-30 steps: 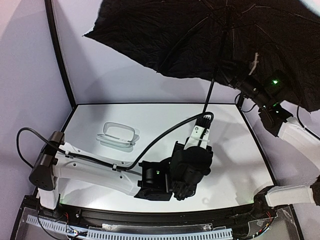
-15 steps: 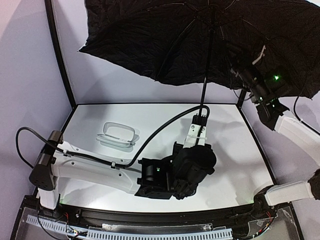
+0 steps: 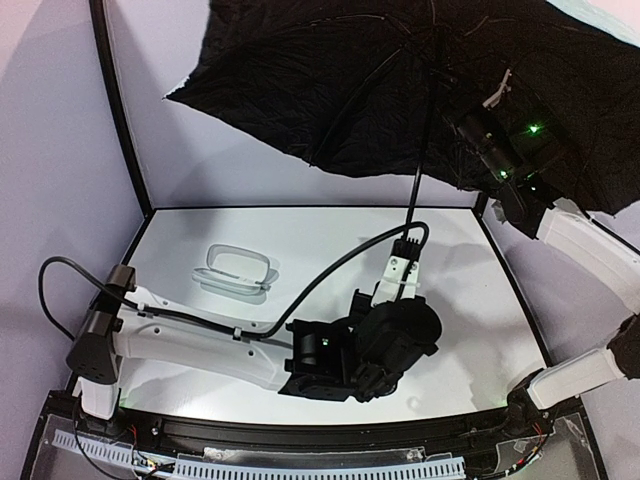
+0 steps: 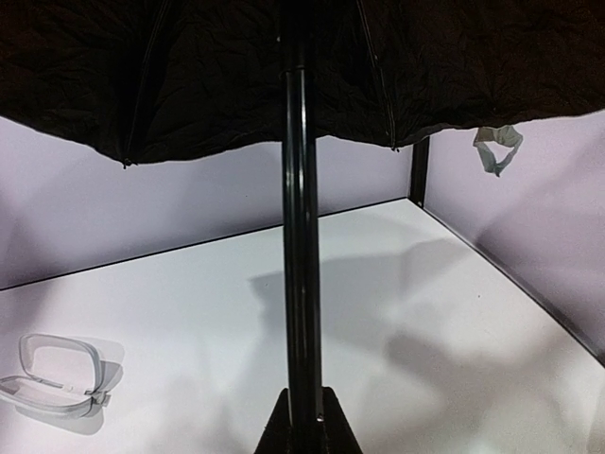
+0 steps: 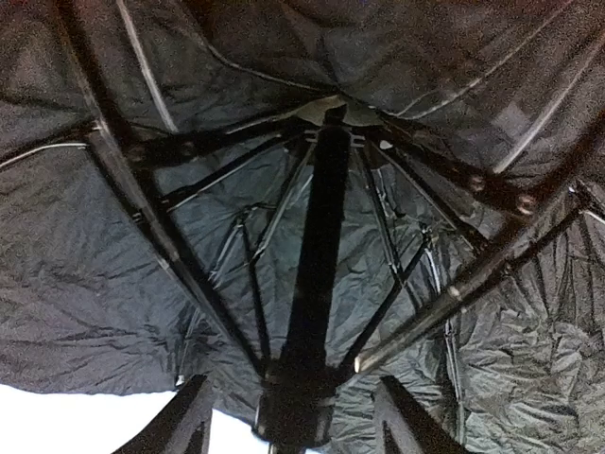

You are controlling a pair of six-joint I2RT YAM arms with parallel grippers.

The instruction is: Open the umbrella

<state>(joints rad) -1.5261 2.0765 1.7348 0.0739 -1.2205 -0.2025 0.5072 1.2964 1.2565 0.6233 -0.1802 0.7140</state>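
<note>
The umbrella [image 3: 330, 80] stands open, its black inner side facing down and spreading across the top of the top view. Its thin black shaft [image 3: 420, 160] runs down to my left gripper [image 3: 405, 250], which is shut on the shaft's lower end; the wrist view shows the shaft [image 4: 301, 236] between the closed jaws of the left gripper [image 4: 303, 395]. My right gripper [image 3: 472, 120] is up under the canopy. In its wrist view the right gripper [image 5: 293, 381] is open, with the runner [image 5: 295, 407] between the spread fingers and the ribs [image 5: 189, 274] fanned out. The handle is hidden.
The pale oblong storage case [image 3: 236, 270] lies on the white table at the back left, also in the left wrist view [image 4: 57, 374]. A pale strap [image 4: 498, 148] hangs from the canopy edge. Black frame posts [image 3: 120, 110] stand at the table's back corners.
The right gripper has risen along the shaft toward the canopy's hub. The canopy has tilted and swayed a little. The left gripper still grips the shaft's lower end.
</note>
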